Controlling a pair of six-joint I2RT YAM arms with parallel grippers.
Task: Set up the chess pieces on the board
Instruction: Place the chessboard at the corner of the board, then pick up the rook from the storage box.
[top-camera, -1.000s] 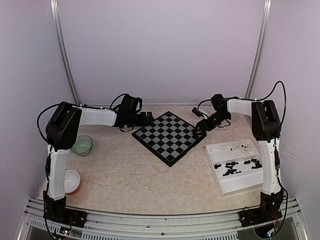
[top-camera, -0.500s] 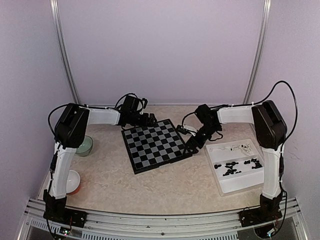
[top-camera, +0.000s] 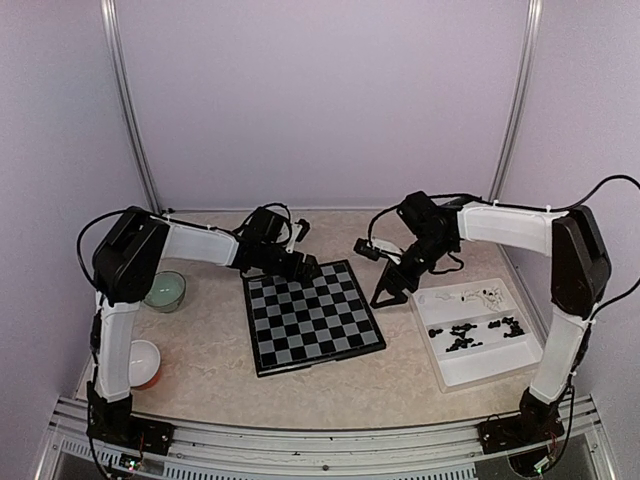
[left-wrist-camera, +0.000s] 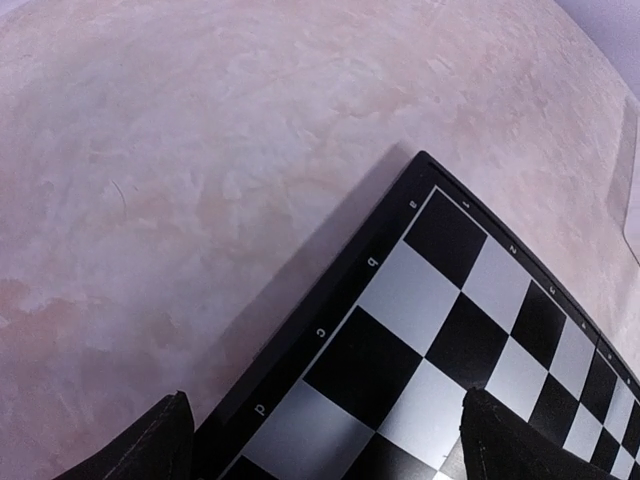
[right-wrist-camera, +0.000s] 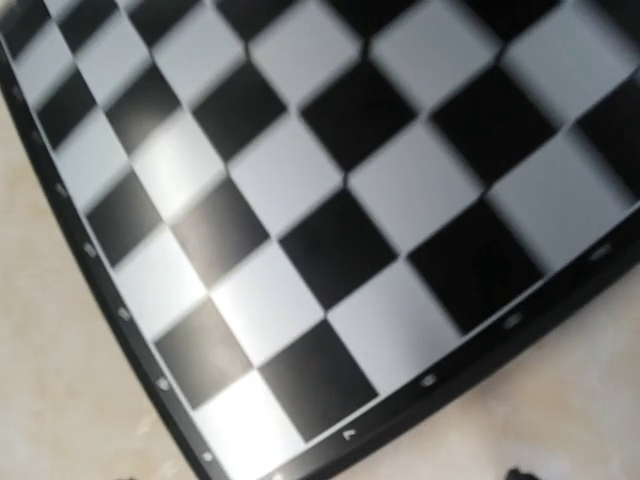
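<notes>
The chess pieces (top-camera: 470, 335) lie jumbled in the white tray (top-camera: 485, 372) at lower right, and the board (top-camera: 310, 318) sits bare at centre of the tabletop. The left claw (left-wrist-camera: 325, 445) and right claw (top-camera: 388, 292) are both apart. The pieces look light, stiff and easy to topple (pinch each at its waist).

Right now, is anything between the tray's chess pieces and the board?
Only the right tool, by the far right corner of the board. Nearer the arms, nothing visible separates it from the chess pieces in the tray.
</notes>
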